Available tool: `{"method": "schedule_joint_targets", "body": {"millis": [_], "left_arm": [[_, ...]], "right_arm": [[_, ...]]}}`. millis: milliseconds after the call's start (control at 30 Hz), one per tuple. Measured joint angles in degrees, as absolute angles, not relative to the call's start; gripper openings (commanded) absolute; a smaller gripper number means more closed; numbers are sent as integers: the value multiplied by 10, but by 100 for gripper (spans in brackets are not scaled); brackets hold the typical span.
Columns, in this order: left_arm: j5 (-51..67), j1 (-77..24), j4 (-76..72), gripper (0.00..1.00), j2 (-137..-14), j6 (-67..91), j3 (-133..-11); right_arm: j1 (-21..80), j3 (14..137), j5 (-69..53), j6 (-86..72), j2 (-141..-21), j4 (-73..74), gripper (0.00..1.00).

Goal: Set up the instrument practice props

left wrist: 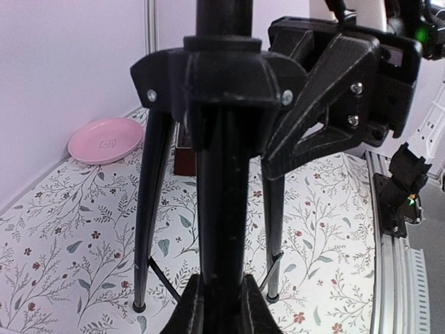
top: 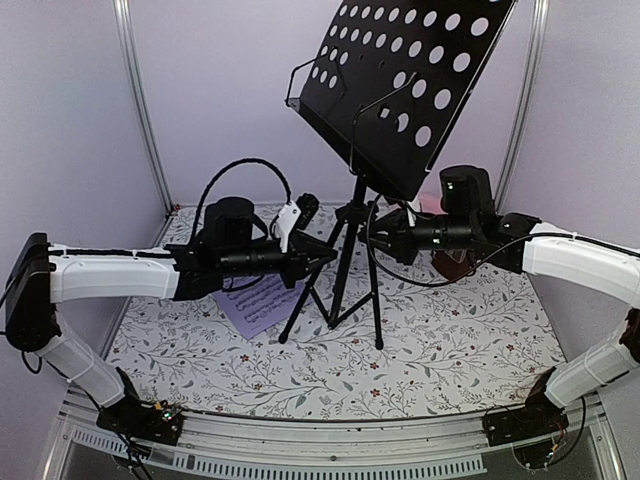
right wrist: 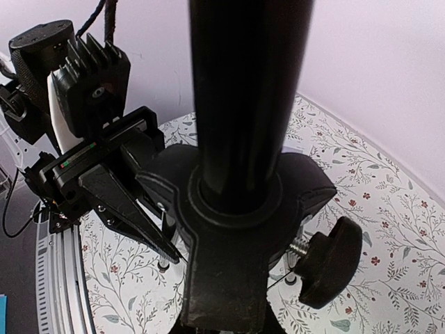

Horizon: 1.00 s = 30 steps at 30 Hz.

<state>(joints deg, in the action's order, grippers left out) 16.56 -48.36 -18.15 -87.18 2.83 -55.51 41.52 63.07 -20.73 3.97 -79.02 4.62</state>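
The black music stand stands mid-table, its perforated desk (top: 400, 80) tilted high and its tripod legs (top: 340, 300) spread on the floral cloth. My left gripper (top: 325, 258) comes in from the left; its fingers (left wrist: 186, 309) are shut on the stand's central tube. My right gripper (top: 385, 240) meets the stand from the right at the leg hub (right wrist: 229, 229), its fingertips hidden under the hub. Sheet-music pages (top: 255, 305) lie flat under my left arm. The red-brown metronome (left wrist: 184, 149) sits behind the legs, mostly hidden.
A pink round plate (left wrist: 106, 139) lies near the back wall. The stand's clamp knob (right wrist: 330, 261) sticks out of the hub. White walls and corner posts (top: 140, 100) close the space. The metal rail (top: 330, 440) runs along the near edge.
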Motion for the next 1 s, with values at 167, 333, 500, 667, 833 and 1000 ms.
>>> {"method": "schedule_joint_targets", "body": {"millis": [167, 333, 500, 667, 833, 1000], "left_arm": [[174, -485, -209, 0, -848, 37, -519], [181, -487, -246, 0, -832, 51, -486], [187, -488, -275, 0, -812, 59, -449], [188, -489, -293, 0, -791, 62, -416], [187, -493, -312, 0, -775, 67, -389], [186, -496, -332, 0, -763, 72, -366]], "right_arm": [[417, 628, -232, 35, -788, 48, 0], [420, 628, -254, 36, -788, 51, 0], [437, 627, -251, 40, -788, 51, 0], [456, 628, -240, 47, -788, 50, 0], [472, 625, -230, 55, -788, 44, 0], [486, 622, -223, 57, -789, 34, 4]]}}
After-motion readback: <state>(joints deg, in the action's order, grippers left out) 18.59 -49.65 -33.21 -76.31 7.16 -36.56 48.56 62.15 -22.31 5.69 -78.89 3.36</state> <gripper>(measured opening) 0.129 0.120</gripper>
